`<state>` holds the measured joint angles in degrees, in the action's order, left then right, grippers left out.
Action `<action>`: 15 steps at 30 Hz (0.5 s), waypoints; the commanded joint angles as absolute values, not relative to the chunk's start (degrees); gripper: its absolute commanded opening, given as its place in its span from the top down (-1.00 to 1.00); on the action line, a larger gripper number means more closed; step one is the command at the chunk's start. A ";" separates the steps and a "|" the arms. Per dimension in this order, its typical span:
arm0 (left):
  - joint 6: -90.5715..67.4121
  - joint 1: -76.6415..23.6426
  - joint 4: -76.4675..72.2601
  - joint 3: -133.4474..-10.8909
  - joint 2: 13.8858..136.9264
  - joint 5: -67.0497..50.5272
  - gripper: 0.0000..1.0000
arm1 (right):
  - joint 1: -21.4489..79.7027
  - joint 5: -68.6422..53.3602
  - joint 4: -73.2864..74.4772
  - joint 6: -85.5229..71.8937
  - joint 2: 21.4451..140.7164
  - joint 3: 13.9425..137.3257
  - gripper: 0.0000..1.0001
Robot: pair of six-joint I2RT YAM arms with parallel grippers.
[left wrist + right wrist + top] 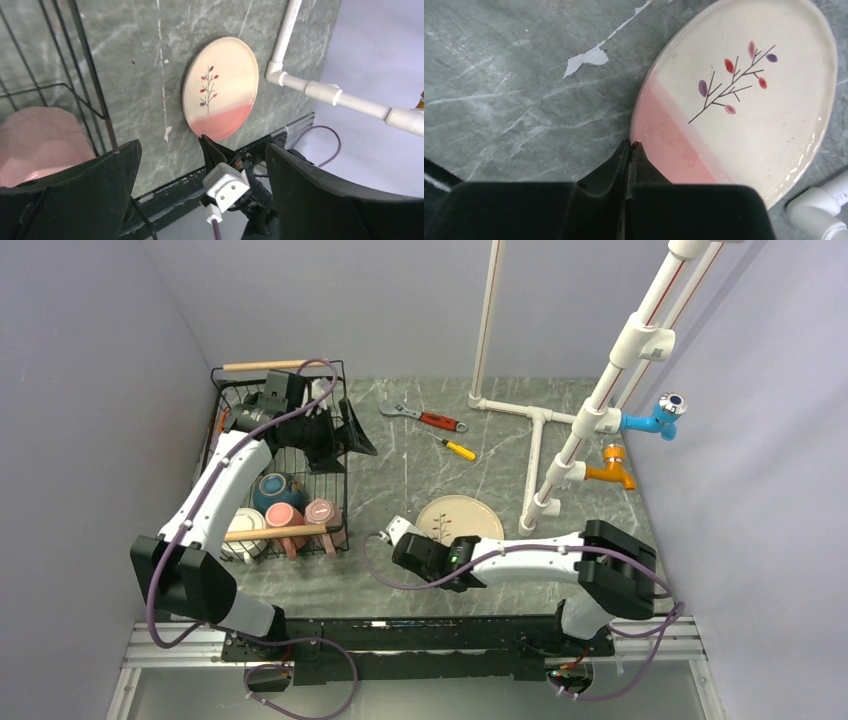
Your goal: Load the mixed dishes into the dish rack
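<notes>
We see the right end effector [629, 150] pressed together, tips at the pink rim of the plate [749, 100], by the near edge of the desk [400, 480]. The left end effector [340, 440] is spread wide over the rack [264, 365].

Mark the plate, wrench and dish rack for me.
plate [465, 515], top view, cream centre.
wrench [438, 421], top view, red handle.
dish rack [265, 366], top view, far wooden handle.

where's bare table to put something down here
Widest bare table runs between the dish rack and the plate, up toward the screwdriver. Another patch lies right of the pipe frame. Crowded: the rack's near end, full of mugs and a bowl, and the plate's near rim at the right gripper.
</notes>
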<state>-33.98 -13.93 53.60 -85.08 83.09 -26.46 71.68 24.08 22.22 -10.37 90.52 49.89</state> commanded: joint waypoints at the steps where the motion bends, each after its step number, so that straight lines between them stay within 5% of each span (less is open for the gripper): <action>1: -40.48 -13.84 44.05 -80.85 83.45 -35.20 -0.97 | 69.99 22.53 21.08 -9.71 82.41 53.65 1.00; 15: -46.19 -17.60 36.74 -78.28 91.19 -39.74 -0.81 | 59.41 13.30 20.62 -10.66 75.20 57.83 1.00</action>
